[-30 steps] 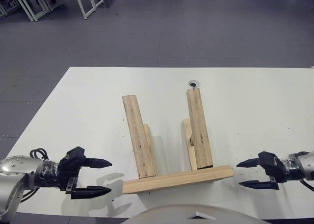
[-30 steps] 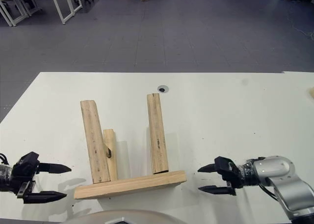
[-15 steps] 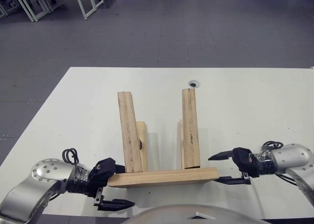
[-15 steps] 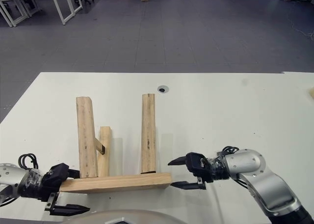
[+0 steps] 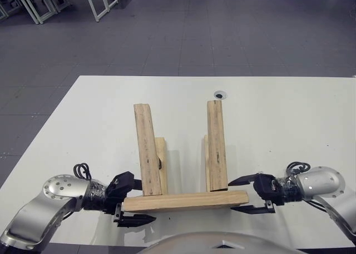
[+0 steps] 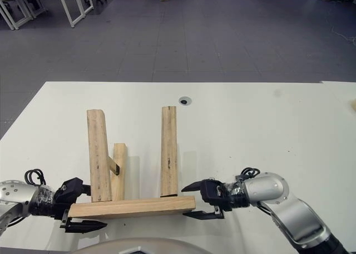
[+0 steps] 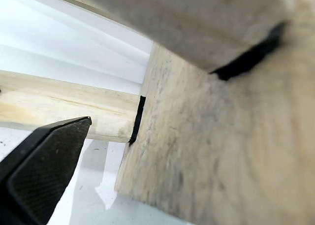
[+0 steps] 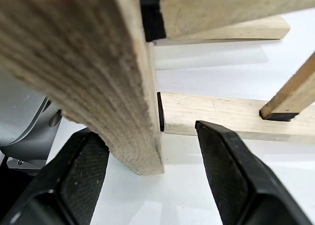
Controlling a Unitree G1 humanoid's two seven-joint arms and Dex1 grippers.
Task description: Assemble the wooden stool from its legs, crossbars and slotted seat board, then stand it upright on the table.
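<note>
The seat board [image 5: 186,200] is resting on edge on the table [image 5: 289,126], with its legs [image 5: 143,148] pointing away. The left gripper [image 5: 133,204] and right gripper [image 5: 240,196] are straddling the board's ends, fingers spread and seemingly not pinching. Uneven squeezing risks levering the legs loose.

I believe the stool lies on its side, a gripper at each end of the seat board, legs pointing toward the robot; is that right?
Not quite: the left eye view shows the legs pointing away from the robot. The rest holds: left gripper and right gripper flank the seat board.
</note>
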